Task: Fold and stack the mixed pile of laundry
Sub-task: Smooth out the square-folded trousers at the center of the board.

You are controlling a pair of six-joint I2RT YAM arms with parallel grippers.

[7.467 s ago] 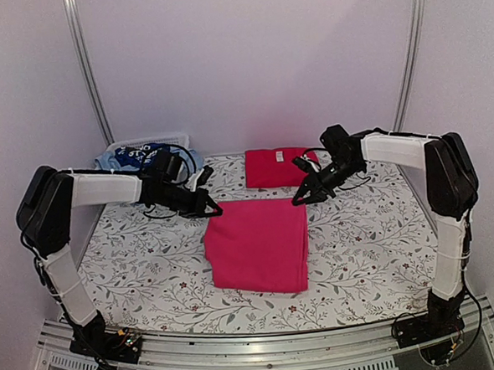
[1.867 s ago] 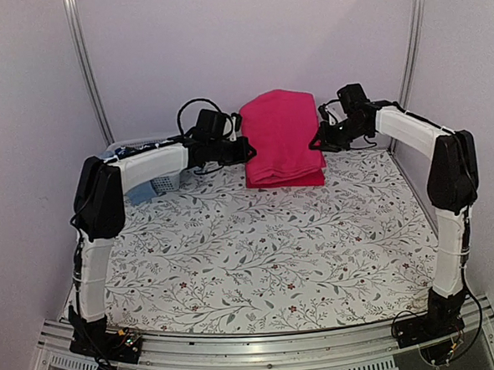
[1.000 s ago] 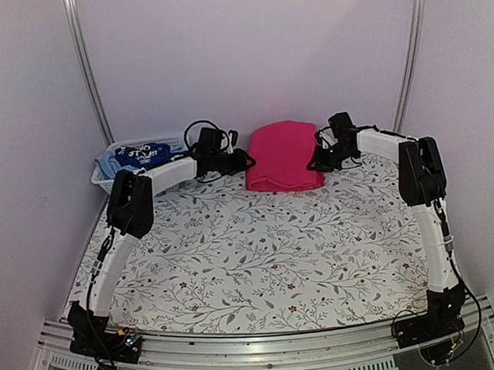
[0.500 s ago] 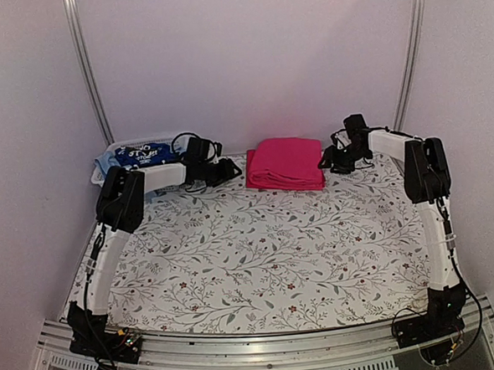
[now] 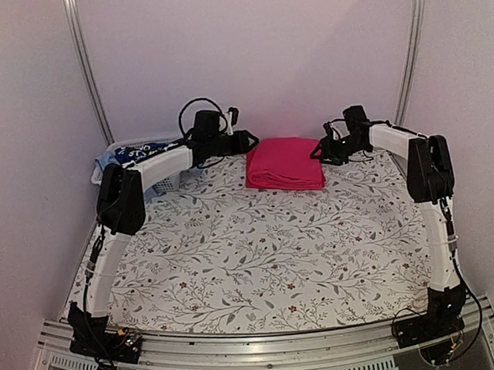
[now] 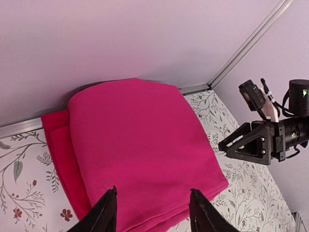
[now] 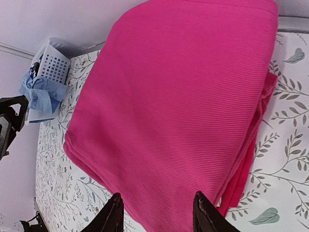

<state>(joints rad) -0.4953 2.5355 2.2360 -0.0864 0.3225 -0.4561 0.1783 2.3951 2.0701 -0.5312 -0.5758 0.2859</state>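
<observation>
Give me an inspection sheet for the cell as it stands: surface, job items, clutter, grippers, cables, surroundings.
Surface: floral table cover, lying flat.
Job's things: folded magenta cloth stacked on a folded red piece at the far edge; light blue cloth hanging from the basket at far left.
Clutter: white slatted basket in the far-left corner.
Grippers: left gripper open, empty, left of the stack; right gripper open, empty, right of it.
Cables: black cable loop over the left wrist; none seen on the cloth.
Surroundings: plain pale walls, aluminium posts, near rail.
</observation>
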